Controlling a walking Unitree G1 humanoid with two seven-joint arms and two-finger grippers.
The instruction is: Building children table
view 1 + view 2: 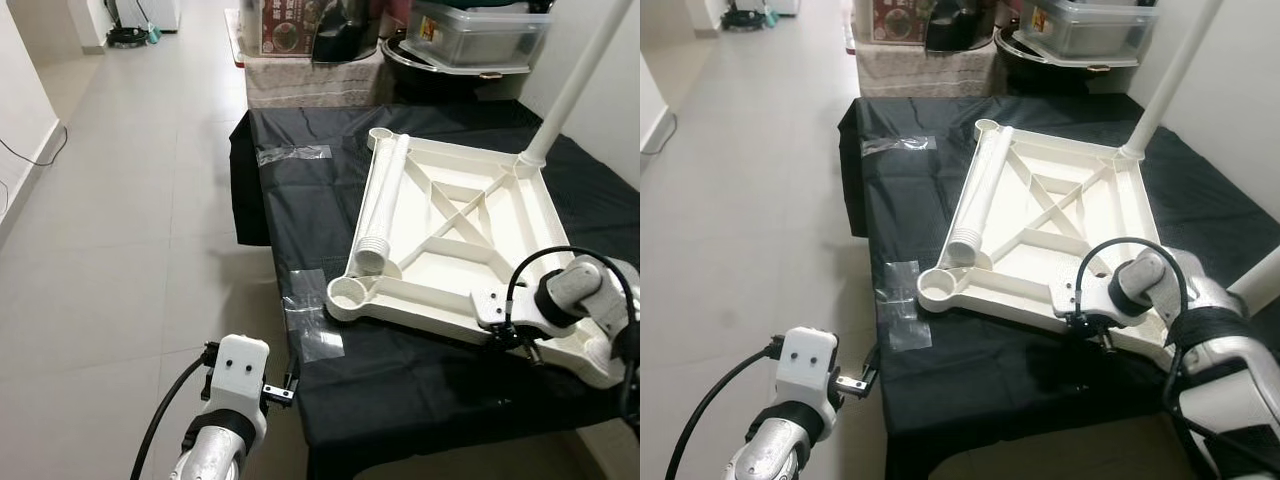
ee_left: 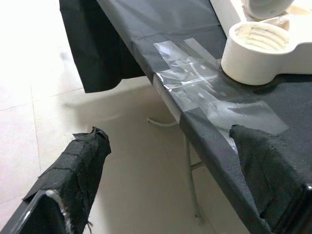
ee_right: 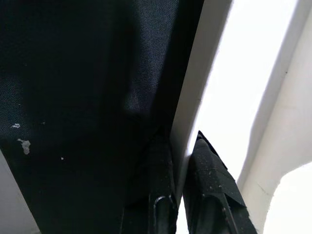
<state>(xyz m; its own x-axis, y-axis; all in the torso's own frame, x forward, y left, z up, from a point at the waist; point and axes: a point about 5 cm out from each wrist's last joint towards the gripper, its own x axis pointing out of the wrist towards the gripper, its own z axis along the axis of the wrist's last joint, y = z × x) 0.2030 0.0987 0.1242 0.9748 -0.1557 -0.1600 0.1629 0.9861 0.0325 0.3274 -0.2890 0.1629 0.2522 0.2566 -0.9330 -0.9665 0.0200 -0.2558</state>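
Tabletop [image 1: 450,235]: white plastic, smooth, slight sheen. Loose leg [image 1: 382,205]: same plastic, threaded end. Cloth [image 1: 300,190]: black, matt, woven. Tape [image 2: 195,78]: clear, glossy. Left end effector [image 2: 170,180] fingers [image 2: 78,170]: frayed black fabric wrap. Floor [image 1: 130,200]: glossy tile.

We see a white tabletop [image 1: 455,235] with a white leg [image 1: 381,205] lying on it, on a bench [image 1: 300,200] draped in plain black cloth. Clear tape [image 1: 318,325] shines beside the tabletop. The floor [image 1: 130,220] is pale beige tile.
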